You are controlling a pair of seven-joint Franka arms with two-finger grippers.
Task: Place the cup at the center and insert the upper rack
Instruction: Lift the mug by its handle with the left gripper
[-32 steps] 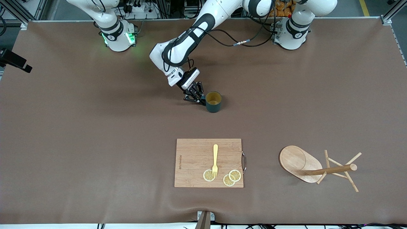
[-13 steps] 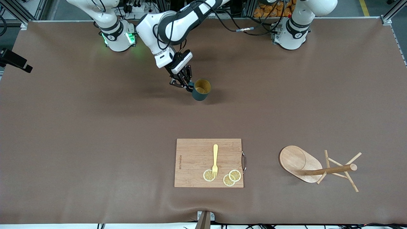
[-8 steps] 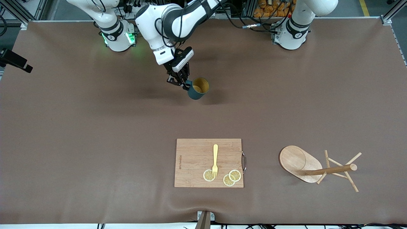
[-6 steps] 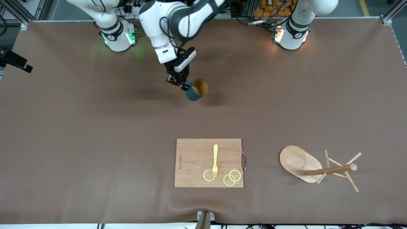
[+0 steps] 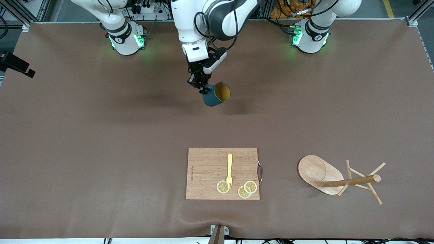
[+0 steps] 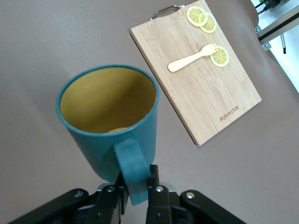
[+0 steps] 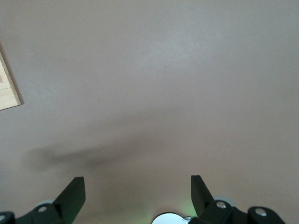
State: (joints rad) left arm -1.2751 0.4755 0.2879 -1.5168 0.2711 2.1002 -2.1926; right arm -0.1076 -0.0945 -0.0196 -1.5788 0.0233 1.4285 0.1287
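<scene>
Two fingers of the left gripper [image 5: 203, 88] are what we see first, clamped on the loop handle of the cup [image 5: 217, 94], and in the left wrist view the same gripper [image 6: 136, 185] pinches that handle from both sides while the cup [image 6: 110, 119] shows us its yellowish-brown inside. We see the cup held up in the air, tilted with its mouth turned toward the left arm's end, over the bare brown table [image 5: 101, 135] in its middle stretch, with its shadow on the cloth below. Nearer to the front camera than that spot we find the cutting board [image 5: 222, 173] lying flat, with a yellow fork [image 5: 229, 171] and three lemon slices [image 5: 247, 189] on it; one slice lies under the fork's tines. Toward the left arm's end of the table, beside the board and well apart from it, we see the rack [image 5: 339, 178] standing upright, its round base flat on the table and its pole pointing up with pegs branching out around it. The right gripper [image 7: 135, 191] waits high with its fingers spread wide apart over bare cloth, and we catch only a corner of the board [image 7: 7, 91] in its view.
</scene>
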